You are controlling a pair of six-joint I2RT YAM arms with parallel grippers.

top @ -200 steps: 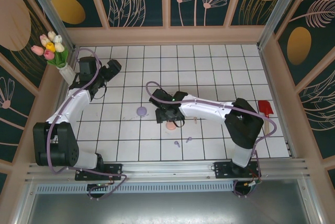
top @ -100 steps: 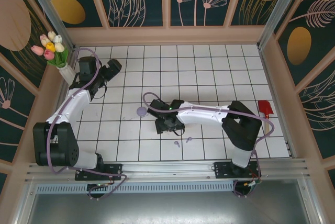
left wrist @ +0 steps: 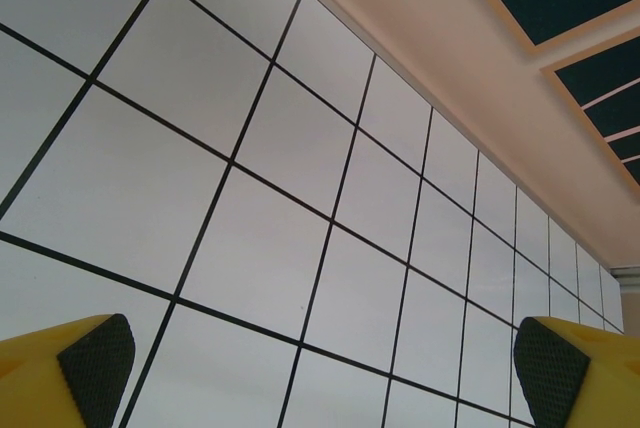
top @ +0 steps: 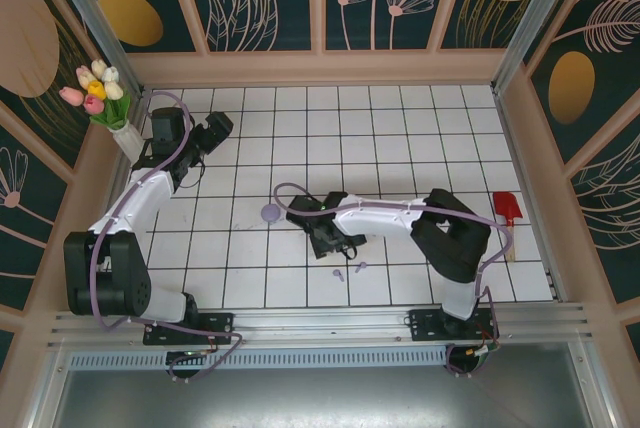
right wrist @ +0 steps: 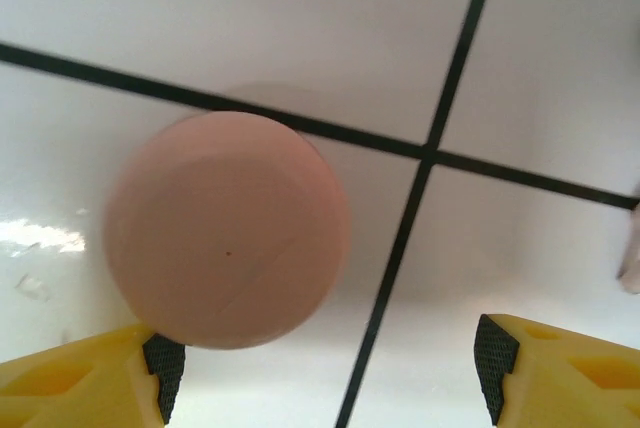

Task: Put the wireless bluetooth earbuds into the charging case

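- The pink charging case point(right wrist: 228, 230) is a round, smooth disc on the white tiles, lying across a black grout line. Its top faces the right wrist camera and nothing of its inside can be seen.
- The lilac charging case point(top: 270, 212) lies on a tile just left of the right arm's wrist. It is too small from above to tell whether it is open or closed.
- 1 lilac earbud point(top: 339, 273) and a second lilac earbud point(top: 361, 267) lie loose on the tiles, near each other, on the near side of the right gripper point(top: 335, 241). Each is a tiny stemmed bud, in neither case.
- In the right wrist view the right gripper point(right wrist: 330, 378) has its jaws spread wide. The pink case's rim meets the left pad point(right wrist: 165, 373) and the other pad stands well apart.
- The left gripper point(top: 222, 126) is near the tulip vase point(top: 110, 108). Its wrist view shows the left gripper point(left wrist: 322, 363) spread wide over bare tiles, holding nothing.
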